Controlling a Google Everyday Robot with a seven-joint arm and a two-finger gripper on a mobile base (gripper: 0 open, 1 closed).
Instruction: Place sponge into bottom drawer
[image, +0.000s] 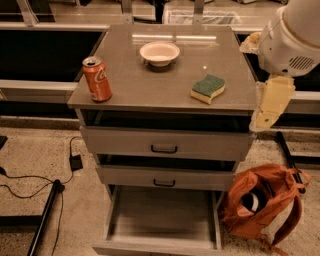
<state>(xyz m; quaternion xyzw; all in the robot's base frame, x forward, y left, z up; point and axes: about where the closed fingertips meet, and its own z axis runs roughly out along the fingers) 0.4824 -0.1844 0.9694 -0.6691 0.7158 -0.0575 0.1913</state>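
The sponge, pale yellow with a dark green top face, lies on the right part of the grey cabinet top. The bottom drawer is pulled out; its plain grey floor holds nothing. My gripper hangs at the right edge of the cabinet, below the arm's white housing. It is well above the cabinet top's edge, right of the sponge and apart from it, and holds nothing that I can see.
A red soda can stands at the front left of the top and a white bowl at the back middle. The two upper drawers with dark handles are slightly ajar. An orange backpack lies on the floor to the right, cables to the left.
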